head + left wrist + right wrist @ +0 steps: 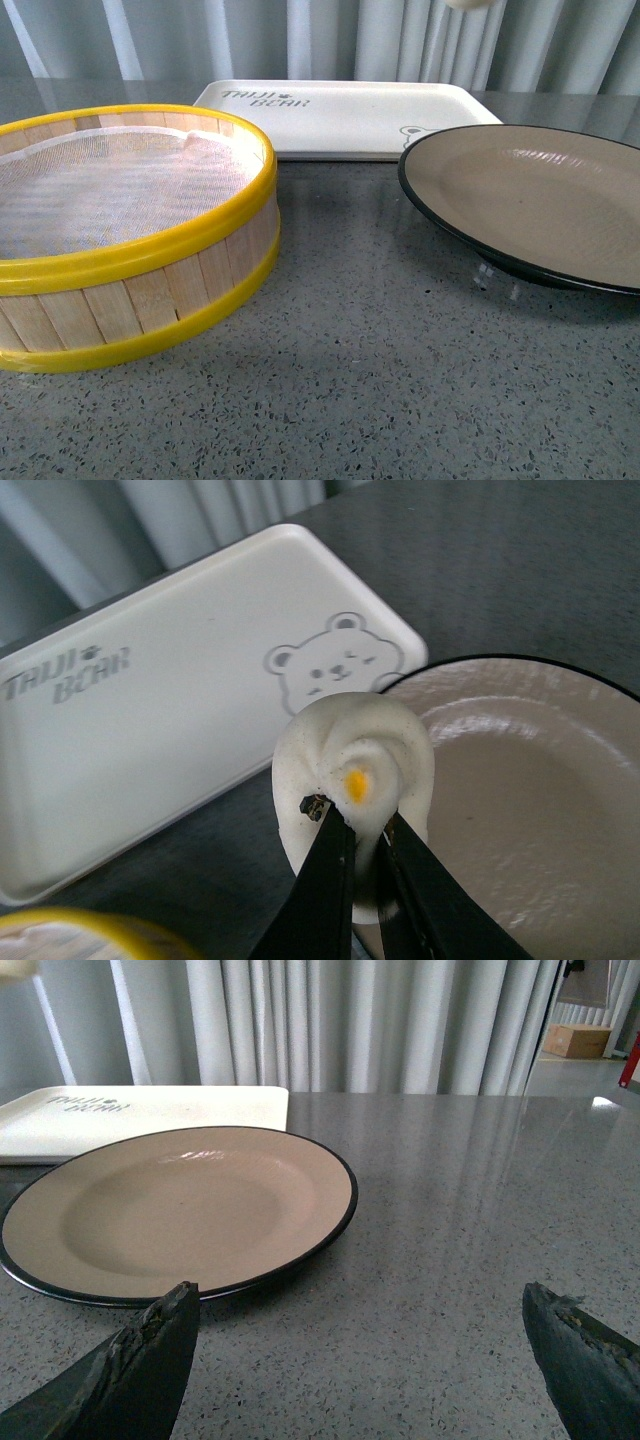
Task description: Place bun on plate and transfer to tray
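Note:
In the left wrist view my left gripper (362, 815) is shut on the bun (350, 745), its black fingers pinching the white pleated top beside the orange dot. The bun hangs in the air over the rim of the plate (530, 810), on the side nearest the tray (170, 700). The beige, black-rimmed plate (530, 200) is bare and stands at the right of the table, with the cream tray (350, 115) behind it. My right gripper (357, 1295) is open low over the table, just short of the plate (180, 1205), with nothing between its fingers.
A yellow-rimmed wooden steamer basket (130, 260) lined with white cloth fills the left of the grey speckled table; its rim (90, 935) also shows in the left wrist view. Pale curtains hang behind the table. Bare tabletop lies in front of the plate and basket.

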{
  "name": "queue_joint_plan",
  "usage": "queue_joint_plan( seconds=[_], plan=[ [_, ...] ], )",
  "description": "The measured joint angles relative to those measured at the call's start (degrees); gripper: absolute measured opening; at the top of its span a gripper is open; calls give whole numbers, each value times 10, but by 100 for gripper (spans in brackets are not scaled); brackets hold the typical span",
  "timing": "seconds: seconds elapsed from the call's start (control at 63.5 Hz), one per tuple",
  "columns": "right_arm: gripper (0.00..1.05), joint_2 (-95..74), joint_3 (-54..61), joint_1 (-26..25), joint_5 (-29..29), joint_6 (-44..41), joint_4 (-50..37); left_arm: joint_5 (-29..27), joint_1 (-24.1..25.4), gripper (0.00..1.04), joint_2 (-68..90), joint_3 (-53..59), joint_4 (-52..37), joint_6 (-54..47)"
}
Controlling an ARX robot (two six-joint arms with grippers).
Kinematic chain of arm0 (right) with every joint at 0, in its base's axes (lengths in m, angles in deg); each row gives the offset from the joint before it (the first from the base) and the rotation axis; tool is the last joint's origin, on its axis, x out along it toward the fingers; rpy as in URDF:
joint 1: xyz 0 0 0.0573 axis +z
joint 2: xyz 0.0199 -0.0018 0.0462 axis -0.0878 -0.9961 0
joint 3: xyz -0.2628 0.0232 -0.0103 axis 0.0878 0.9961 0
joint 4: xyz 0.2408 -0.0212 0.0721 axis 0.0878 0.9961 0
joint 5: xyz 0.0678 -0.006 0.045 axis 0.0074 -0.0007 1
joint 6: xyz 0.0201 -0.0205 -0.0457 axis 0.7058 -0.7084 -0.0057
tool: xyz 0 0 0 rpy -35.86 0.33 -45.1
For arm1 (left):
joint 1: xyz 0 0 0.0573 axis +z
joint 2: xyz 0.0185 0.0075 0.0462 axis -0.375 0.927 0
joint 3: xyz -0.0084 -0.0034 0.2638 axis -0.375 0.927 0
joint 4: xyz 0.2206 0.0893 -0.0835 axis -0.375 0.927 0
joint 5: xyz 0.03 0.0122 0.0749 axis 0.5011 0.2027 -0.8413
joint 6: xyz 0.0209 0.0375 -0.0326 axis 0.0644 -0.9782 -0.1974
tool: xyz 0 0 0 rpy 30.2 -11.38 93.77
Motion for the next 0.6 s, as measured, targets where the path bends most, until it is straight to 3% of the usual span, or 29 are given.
queue_joint_plan(
  seconds=[0.22, 0.598],
  plan=[
    [96, 0, 0, 0, 0, 0, 0, 12, -61, 4, 87, -34, -10, -6],
    [96, 0, 0, 0, 0, 0, 0, -1, -75, 4, 159, -74, -23, -17]
  ],
)
